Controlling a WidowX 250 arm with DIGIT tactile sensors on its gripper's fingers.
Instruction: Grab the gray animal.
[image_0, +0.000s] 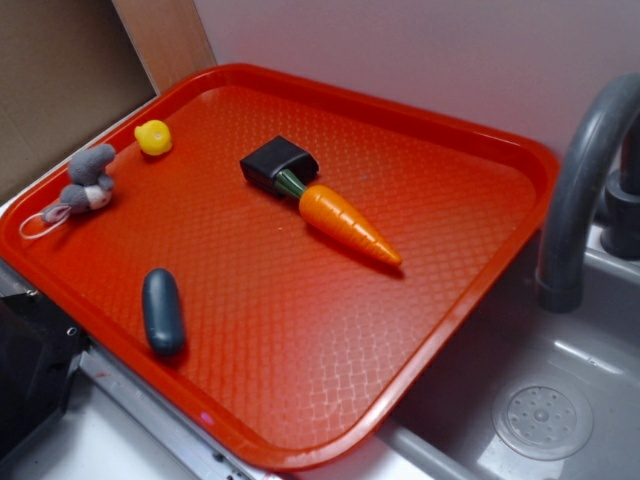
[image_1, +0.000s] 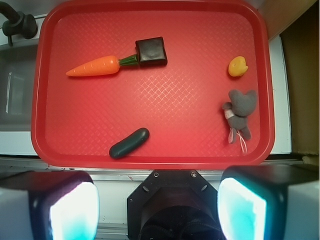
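My tool (image_1: 158, 210) hangs well above the near edge of the ribbed red plastic tray (image_1: 150, 160) with its two pale-padded fingers (image_1: 72, 212) spread wide and nothing between them, so I judge I am at the very start, before any approach to the target; reading the wrist view from left to right, I see the grey sink with its dark faucet (image_1: 17, 25) beside the tray, then the orange plastic carrot with a green stem (image_1: 95, 65), the smooth dark blue-grey oblong capsule (image_1: 129, 143), the small black square block (image_1: 151, 51) touching the carrot's stem end, the small yellow toy duck (image_1: 237, 66), and last the fuzzy grey plush mouse with round ears (image_1: 240, 112), which lies near the tray's right rim, just below the duck, its thin white string tail trailing toward me; the next move, as I see it, calls for carrying the tool out over the tray and to the right until the mouse sits between the fingers, then descending and closing across its soft body while keeping clear of the rim and the duck; I can read no brand, label or writing anywhere.
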